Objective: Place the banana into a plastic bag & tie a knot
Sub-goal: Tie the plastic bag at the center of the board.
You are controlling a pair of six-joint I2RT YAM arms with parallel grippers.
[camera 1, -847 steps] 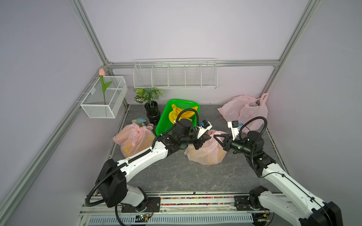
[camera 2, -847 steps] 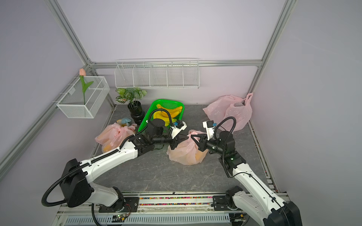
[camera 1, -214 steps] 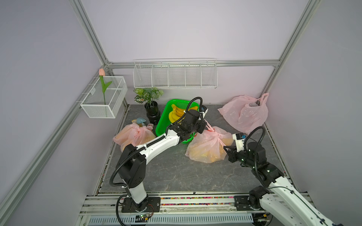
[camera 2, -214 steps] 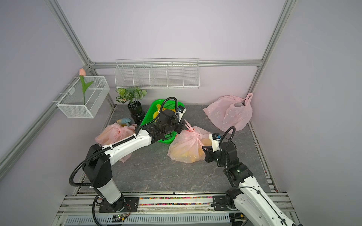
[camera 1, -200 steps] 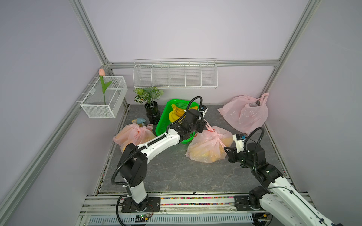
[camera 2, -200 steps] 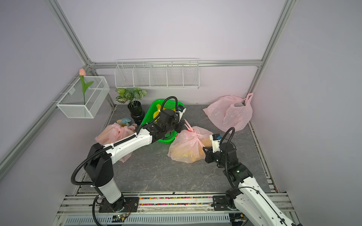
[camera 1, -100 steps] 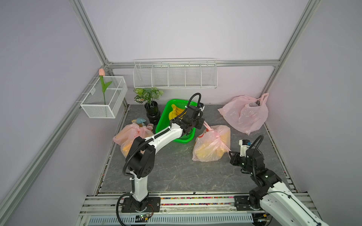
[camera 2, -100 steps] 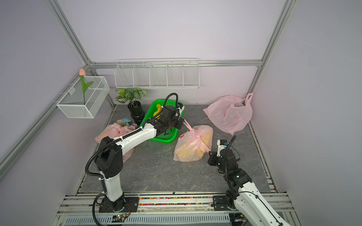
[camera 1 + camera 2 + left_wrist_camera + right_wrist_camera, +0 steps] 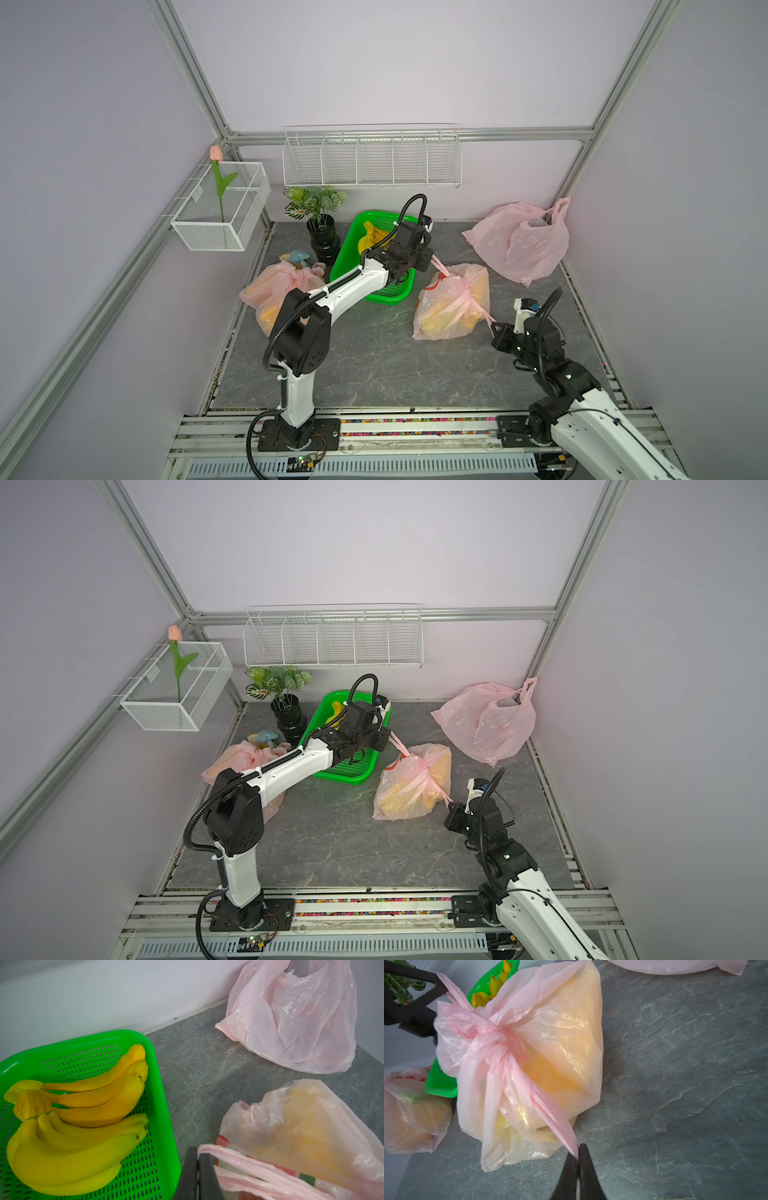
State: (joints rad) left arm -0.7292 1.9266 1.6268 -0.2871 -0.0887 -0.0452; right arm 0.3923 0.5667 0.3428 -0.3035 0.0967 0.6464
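Green basket (image 9: 164,1105): two bunches (image 9: 93,1093) inside.
Left gripper (image 9: 197,1155): clamped on back handle (image 9: 239,1157), just beside basket.
Bag (image 9: 453,299): on table (image 9: 374,365), mid-scene; banana (image 9: 550,1053) inside, yellow through plastic; knot (image 9: 496,1043) tied on top.
Right gripper (image 9: 579,1151): clamped on front handle (image 9: 550,1109), taut.
Spare bag (image 9: 515,245): slack, far right corner.

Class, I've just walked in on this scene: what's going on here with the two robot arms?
Two robot arms are tying a translucent pink plastic bag holding yellow bananas. The left gripper and right gripper are each shut on one handle, stretched taut to opposite sides, and a knot sits at the bag's mouth. Spare banana bunches lie in the green perforated basket.
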